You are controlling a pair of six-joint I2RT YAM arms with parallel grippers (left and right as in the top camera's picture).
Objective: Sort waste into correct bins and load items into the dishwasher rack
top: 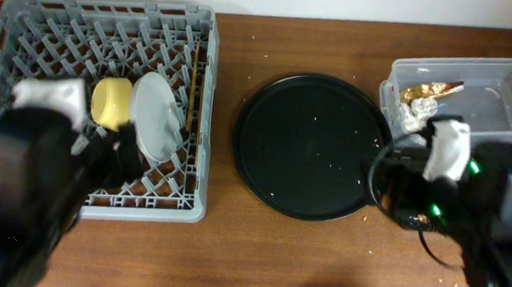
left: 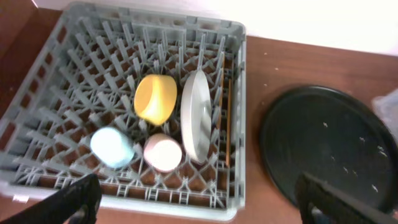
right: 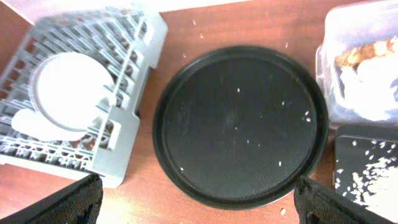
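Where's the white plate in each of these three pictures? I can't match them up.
Overhead: plate stands in the rack, left of centre.
Left wrist: plate mid-picture, just right of the yellow bowl.
Right wrist: plate at far left, seen face-on.
Shared landmark: the round black tray lies right of the rack in every view.

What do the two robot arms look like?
The left arm and right arm are bulky and black, each with a white block near the wrist. The right one shows small green lights and a black cable loop. The jaws are dark and tapered.
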